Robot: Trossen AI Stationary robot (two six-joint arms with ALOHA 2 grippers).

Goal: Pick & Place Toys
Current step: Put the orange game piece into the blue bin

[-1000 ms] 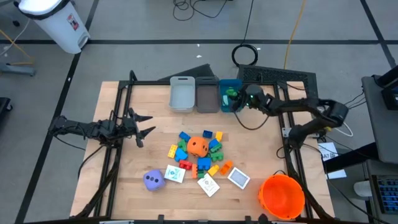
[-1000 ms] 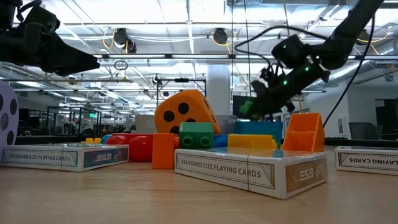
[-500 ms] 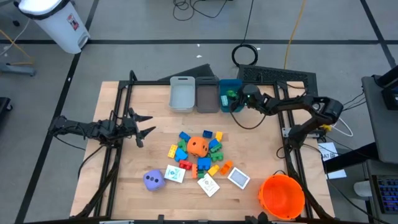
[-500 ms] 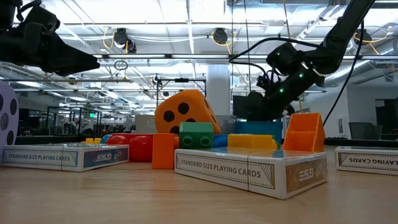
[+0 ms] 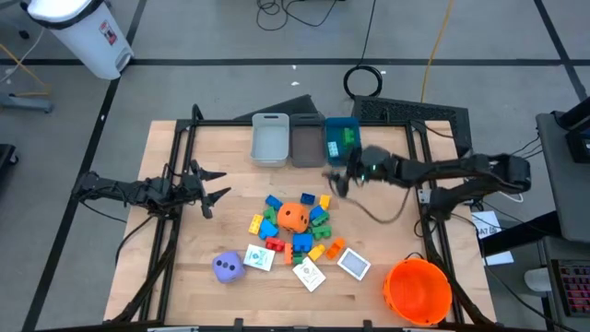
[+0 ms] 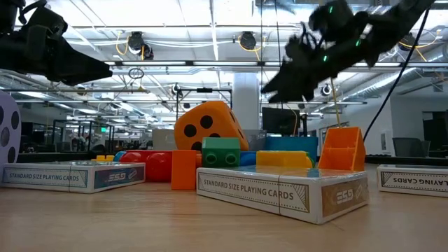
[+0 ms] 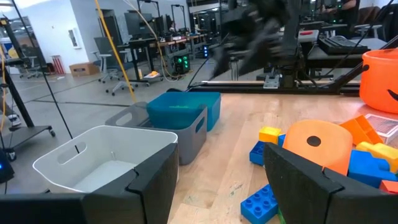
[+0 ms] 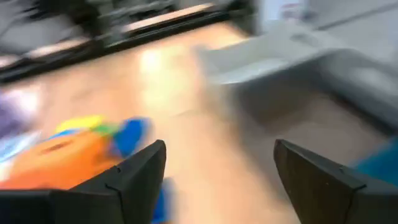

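My right gripper (image 5: 336,179) hangs wide and empty beside the blue bin (image 5: 342,138); my left gripper (image 5: 214,183) waits open, well apart from the toys (image 5: 293,231).

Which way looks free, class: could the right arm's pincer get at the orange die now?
Probably yes: the right pincer stands open above bare table beside the toy pile, and the orange die sits on top, uncovered.
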